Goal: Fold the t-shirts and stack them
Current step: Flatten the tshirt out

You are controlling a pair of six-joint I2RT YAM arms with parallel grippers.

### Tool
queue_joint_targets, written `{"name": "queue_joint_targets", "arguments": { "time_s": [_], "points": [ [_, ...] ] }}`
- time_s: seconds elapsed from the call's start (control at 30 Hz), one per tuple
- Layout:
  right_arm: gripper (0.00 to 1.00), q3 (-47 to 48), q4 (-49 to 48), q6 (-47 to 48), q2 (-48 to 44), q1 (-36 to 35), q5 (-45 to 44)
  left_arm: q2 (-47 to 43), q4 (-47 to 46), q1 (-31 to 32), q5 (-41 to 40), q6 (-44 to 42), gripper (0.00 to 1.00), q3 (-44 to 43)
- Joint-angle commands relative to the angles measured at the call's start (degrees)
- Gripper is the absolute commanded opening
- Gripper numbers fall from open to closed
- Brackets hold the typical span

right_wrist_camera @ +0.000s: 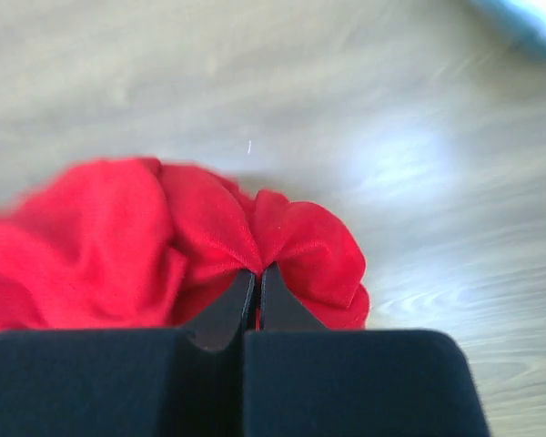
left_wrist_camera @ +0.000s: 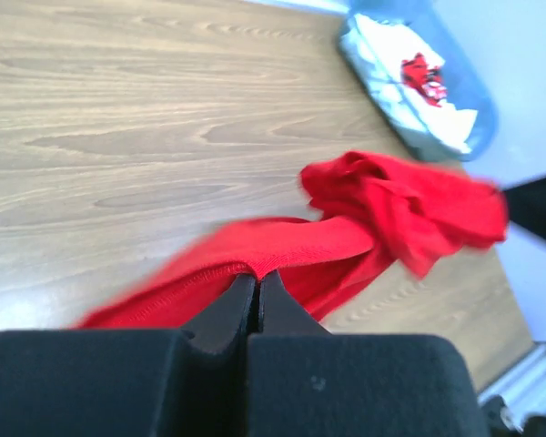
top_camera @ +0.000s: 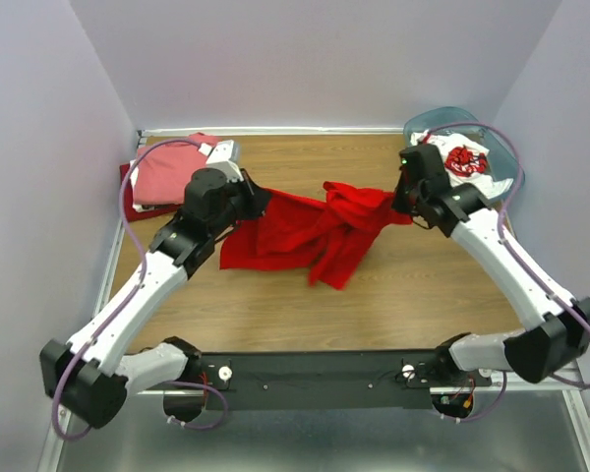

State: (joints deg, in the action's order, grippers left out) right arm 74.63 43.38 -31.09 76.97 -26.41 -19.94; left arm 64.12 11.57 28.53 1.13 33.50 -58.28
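Observation:
The bright red t-shirt (top_camera: 310, 234) hangs bunched between both grippers above the middle of the table. My left gripper (top_camera: 256, 204) is shut on its left edge (left_wrist_camera: 282, 246). My right gripper (top_camera: 401, 202) is shut on a gathered fold at its right end (right_wrist_camera: 255, 241). A folded salmon-pink t-shirt (top_camera: 167, 175) lies on a darker red one (top_camera: 128, 202) at the back left. The white t-shirt with red print (top_camera: 464, 160) lies in the teal bin (top_camera: 442, 120) at the back right; it also shows in the left wrist view (left_wrist_camera: 419, 77).
The wooden table (top_camera: 393, 285) is walled at the back and both sides. The black base bar (top_camera: 315, 374) of the arms runs along the near edge. The right arm's purple cable (top_camera: 506, 147) loops over the bin.

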Motion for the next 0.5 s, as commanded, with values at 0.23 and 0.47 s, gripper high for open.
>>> {"name": "queue_joint_targets", "arguments": {
  "time_s": [0.23,0.47],
  "points": [
    [0.02,4.1,8.6,3.9,-1.0,2.8,-12.7,-8.5,11.5,-3.6,-2.7,1.0,0.0,5.9],
    [0.6,-0.3,0.7,4.8,8.4,5.5,-5.2,5.2,2.6,-7.2,-3.1,-2.7,0.78,7.9]
  ]
}}
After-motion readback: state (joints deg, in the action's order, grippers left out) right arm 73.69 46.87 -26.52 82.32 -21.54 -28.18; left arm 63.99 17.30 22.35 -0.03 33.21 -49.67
